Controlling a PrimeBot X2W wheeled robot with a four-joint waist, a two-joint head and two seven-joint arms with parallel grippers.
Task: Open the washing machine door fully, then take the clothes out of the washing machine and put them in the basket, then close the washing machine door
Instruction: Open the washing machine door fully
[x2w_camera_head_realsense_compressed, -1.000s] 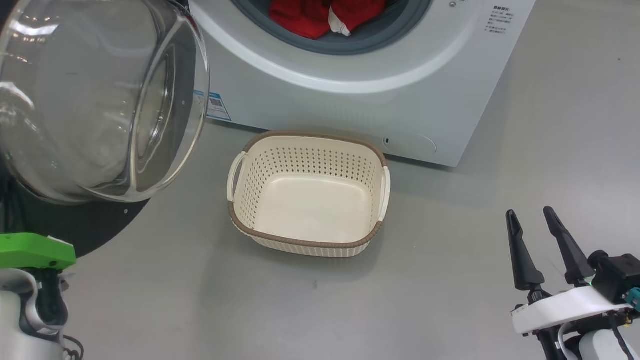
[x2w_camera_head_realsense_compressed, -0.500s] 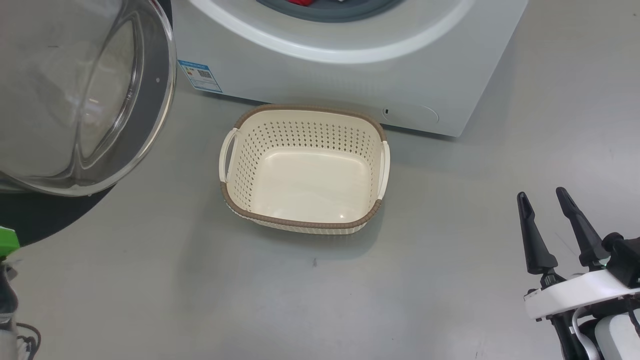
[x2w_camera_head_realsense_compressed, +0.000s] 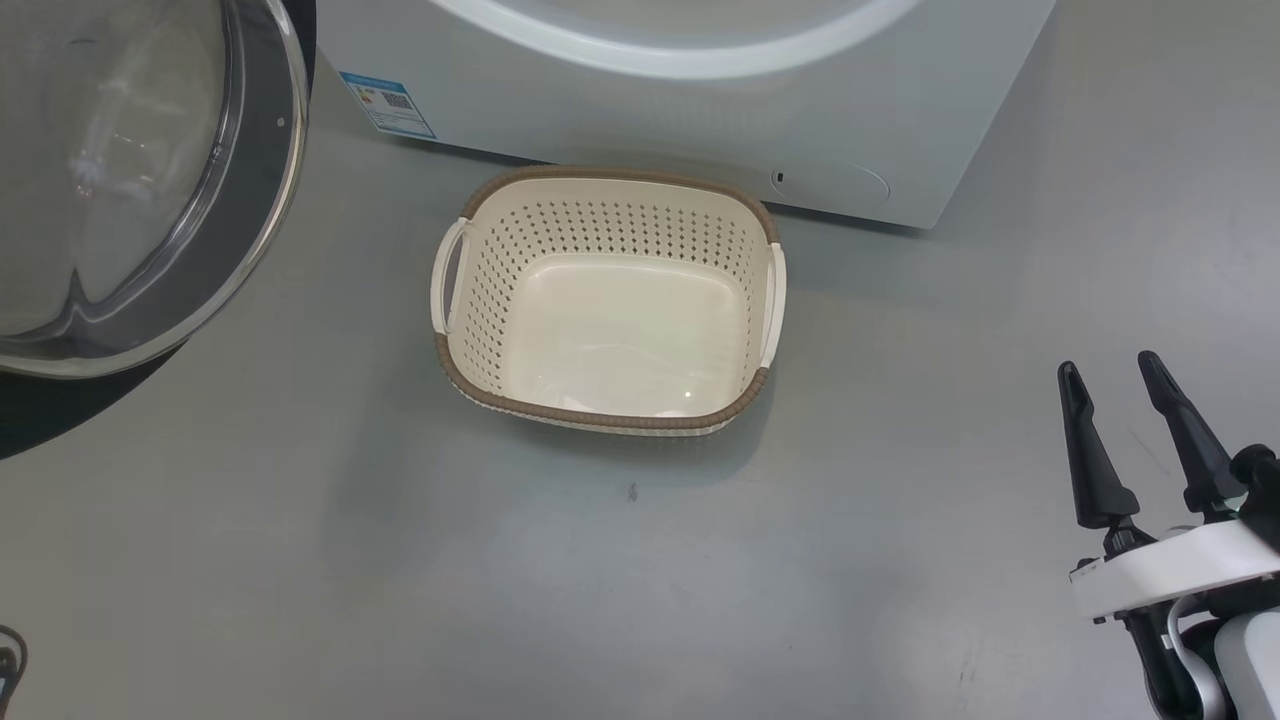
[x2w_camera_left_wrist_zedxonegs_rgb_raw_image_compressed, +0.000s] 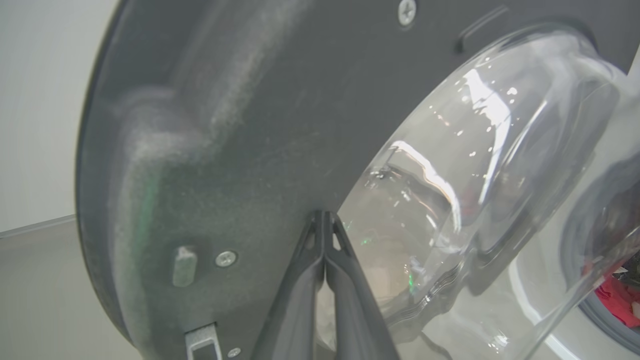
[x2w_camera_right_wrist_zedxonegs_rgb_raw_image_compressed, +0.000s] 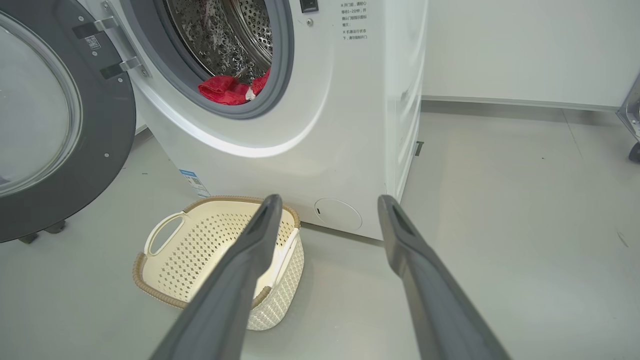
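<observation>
The washing machine door (x2w_camera_head_realsense_compressed: 250, 200) stands open at the upper left, its glass bowl (x2w_camera_left_wrist_zedxonegs_rgb_raw_image_compressed: 450, 200) bulging from the dark inner face. My left gripper (x2w_camera_left_wrist_zedxonegs_rgb_raw_image_compressed: 324, 215) is shut with nothing in it, its tips close against that inner face beside the bowl. The white washing machine (x2w_camera_right_wrist_zedxonegs_rgb_raw_image_compressed: 350, 125) shows its steel drum with the red clothes (x2w_camera_right_wrist_zedxonegs_rgb_raw_image_compressed: 227, 90) lying at the gasket. The cream basket (x2w_camera_head_realsense_compressed: 455, 270) sits empty on the floor before the machine. My right gripper (x2w_camera_head_realsense_compressed: 1108, 365) stands open at the lower right, apart from the basket.
Grey floor (x2w_camera_head_realsense_compressed: 900, 500) spreads around the basket and to the right of the machine. A blue label sticker (x2w_camera_head_realsense_compressed: 385, 100) sits on the machine's lower left front. A white wall (x2w_camera_right_wrist_zedxonegs_rgb_raw_image_compressed: 525, 50) runs behind, with a wheeled object at the far right edge (x2w_camera_right_wrist_zedxonegs_rgb_raw_image_compressed: 632, 125).
The head view has shifted, so machine and basket sit higher in it. The drum opening, the clothes and my left forearm have slipped out of it. The door's edge stands further left of the basket.
</observation>
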